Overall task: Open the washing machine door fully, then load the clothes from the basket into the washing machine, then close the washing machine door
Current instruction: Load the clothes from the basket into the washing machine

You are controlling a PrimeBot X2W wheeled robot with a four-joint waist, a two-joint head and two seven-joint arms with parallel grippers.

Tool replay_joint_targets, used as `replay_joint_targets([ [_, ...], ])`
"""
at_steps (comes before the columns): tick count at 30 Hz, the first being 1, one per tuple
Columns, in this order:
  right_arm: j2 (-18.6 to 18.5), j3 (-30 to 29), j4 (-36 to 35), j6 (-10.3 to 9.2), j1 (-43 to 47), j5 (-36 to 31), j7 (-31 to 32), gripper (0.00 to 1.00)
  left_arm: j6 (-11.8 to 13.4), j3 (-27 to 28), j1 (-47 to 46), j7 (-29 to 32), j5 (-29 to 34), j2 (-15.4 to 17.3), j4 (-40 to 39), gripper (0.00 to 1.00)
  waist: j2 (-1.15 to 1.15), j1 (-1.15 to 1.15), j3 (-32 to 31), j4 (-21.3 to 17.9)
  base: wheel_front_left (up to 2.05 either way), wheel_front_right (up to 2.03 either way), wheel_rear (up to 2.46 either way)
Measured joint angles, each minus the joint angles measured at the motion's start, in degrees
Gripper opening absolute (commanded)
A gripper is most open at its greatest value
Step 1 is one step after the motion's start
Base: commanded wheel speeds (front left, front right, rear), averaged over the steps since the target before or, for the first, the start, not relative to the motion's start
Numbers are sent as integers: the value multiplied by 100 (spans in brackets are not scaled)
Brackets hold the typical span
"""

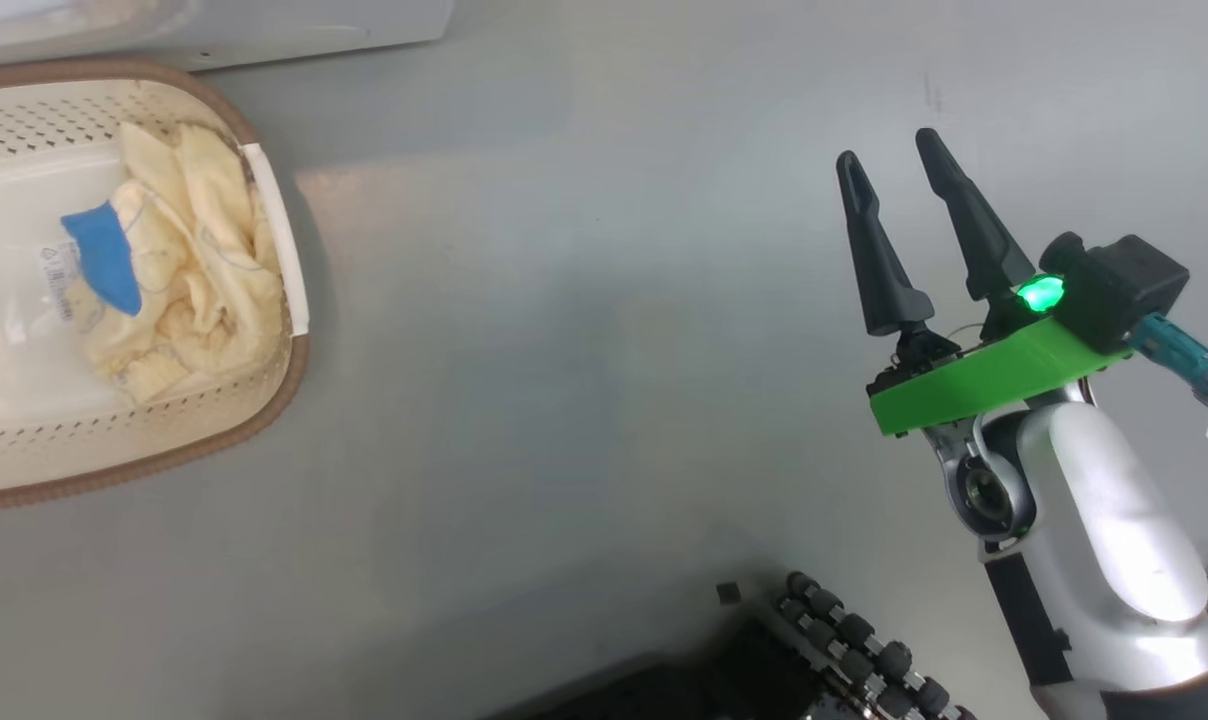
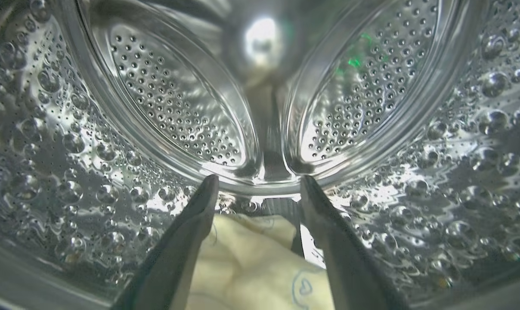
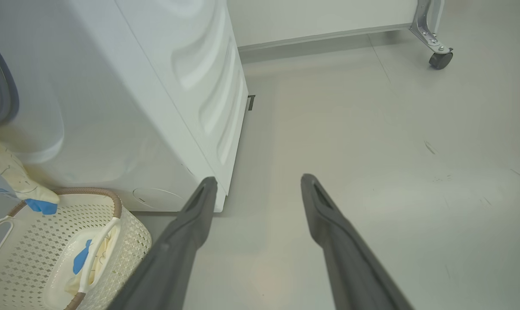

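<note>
My left gripper (image 2: 258,183) is inside the washing machine's steel perforated drum (image 2: 174,99), open. A cream garment (image 2: 247,262) lies loose low between its fingers. The basket (image 1: 289,385) stands on the floor at the left with more cream clothes (image 1: 204,270) in it, one showing a blue patch. In the right wrist view the white washing machine (image 3: 135,107) stands behind the basket (image 3: 128,243), and a cream garment (image 3: 6,168) hangs from the machine's opening down over the basket. My right gripper (image 1: 889,148) (image 3: 258,180) hovers open over bare floor, holding nothing. The washing machine door is out of view.
Grey floor stretches between the basket and my right arm. My own dark wheeled base (image 1: 854,650) shows at the bottom. A metal leg with a caster (image 3: 440,59) stands at the far right beside the wall.
</note>
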Motion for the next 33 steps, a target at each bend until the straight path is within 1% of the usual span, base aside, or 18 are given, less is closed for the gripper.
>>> replay_joint_targets([
  [3, -1, -102, 8, 0, 15, -113, 0, 100, -1, -167, 419, -2, -225, -74, -88, 100, 0, 0, -166, 141, 0, 0, 0],
  [13, -1, -352, 78, 0, 220, -463, 0, 100, -1, -500, 1426, -59, -822, -157, -560, 100, 0, 0, -737, 647, 0, 0, 0],
  [18, -1, -455, 103, 0, 315, -598, 0, 100, -1, -487, 1996, -62, -998, -138, -965, 100, 0, 0, -1046, 854, 0, 0, 0],
  [22, -2, -613, 130, 0, 400, -719, 0, 100, -1, -296, 2603, -104, -1087, -146, -1582, 100, 0, 0, -1269, 1015, 0, 0, 0],
  [25, -2, -692, 130, 0, 443, -798, 0, 100, -1, -30, 3197, -103, -1073, -158, -1991, 100, 0, 0, -1439, 1127, 0, 0, 0],
  [28, -2, -771, 135, 0, 508, -846, 0, 100, -1, 256, 3811, -103, -911, -194, -2362, 100, 0, 0, -1624, 1220, 0, 0, 0],
  [29, -2, -771, 135, 0, 508, -846, 0, 100, -1, 256, 3811, -103, -911, -194, -2362, 100, 0, 0, -1624, 1220, 0, 0, 0],
  [33, -8, -896, 135, 0, 636, -846, 0, 100, 30, 691, 4574, -103, -671, -406, -2915, 100, 0, 0, -1858, 1335, 0, 0, 0],
])
